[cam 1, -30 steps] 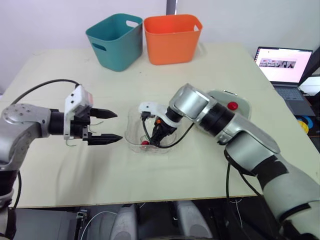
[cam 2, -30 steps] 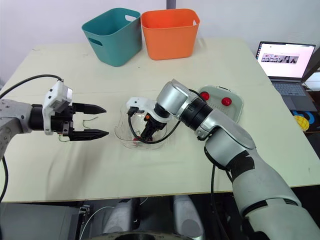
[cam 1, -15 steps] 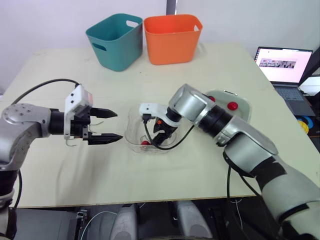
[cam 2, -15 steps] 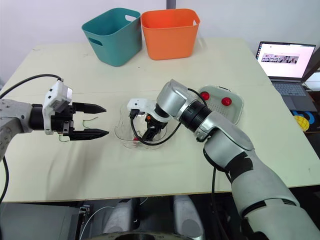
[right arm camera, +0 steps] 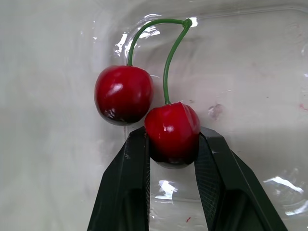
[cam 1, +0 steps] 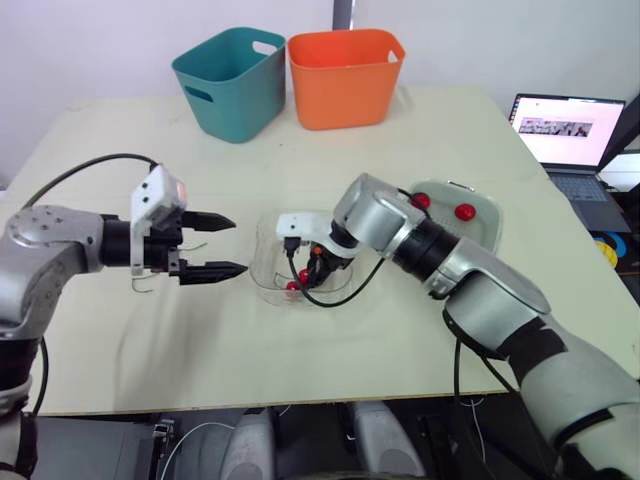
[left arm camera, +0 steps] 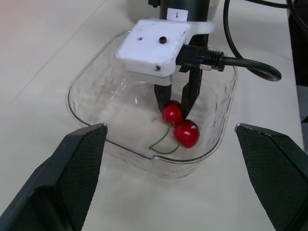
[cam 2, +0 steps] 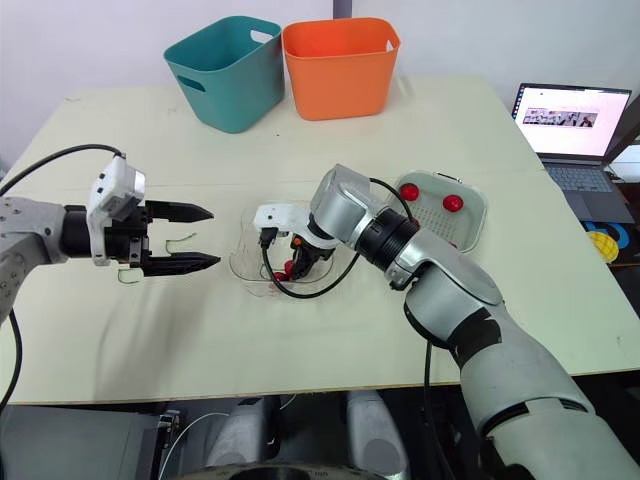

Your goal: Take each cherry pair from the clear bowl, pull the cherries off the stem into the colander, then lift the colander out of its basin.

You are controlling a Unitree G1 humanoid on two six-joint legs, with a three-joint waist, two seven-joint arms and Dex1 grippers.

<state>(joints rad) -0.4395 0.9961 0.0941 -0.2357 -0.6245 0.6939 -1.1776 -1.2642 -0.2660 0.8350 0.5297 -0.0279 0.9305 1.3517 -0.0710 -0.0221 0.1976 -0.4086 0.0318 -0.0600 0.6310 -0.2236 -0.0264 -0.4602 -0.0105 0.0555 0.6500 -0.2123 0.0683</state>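
1. Head views: shows the right pincer (cam 1: pixel 305 280) reaching down into the clear bowl (cam 1: pixel 262 245) at mid-worktop (cam 1: pixel 150 340), clamped on the cherry pair (cam 1: pixel 293 286). Places the left pincer (cam 1: pixel 238 245) just beside the bowl's left wall, fingers wide apart and empty. Puts the colander (cam 1: pixel 490 225) to the right, near the right arm, with two cherries already inside and bare worktop between it and the bowl.
2. Left wrist view: looks across the bowl's near wall at the pair on the floor. Shows the far cherry between the right fingers, the near one free, and the stem (left arm camera: pixel 161 147) curving toward the left pincer. Probably needs a lift above the rim before any left-side grab.
3. Right wrist view: confirms the gripped cherry (right arm camera: pixel 172 132) squeezed between both fingers (right arm camera: pixel 127 192), with the free cherry (right arm camera: pixel 123 95) touching beside it. Shows the stems curving away from the fingertips to their join.
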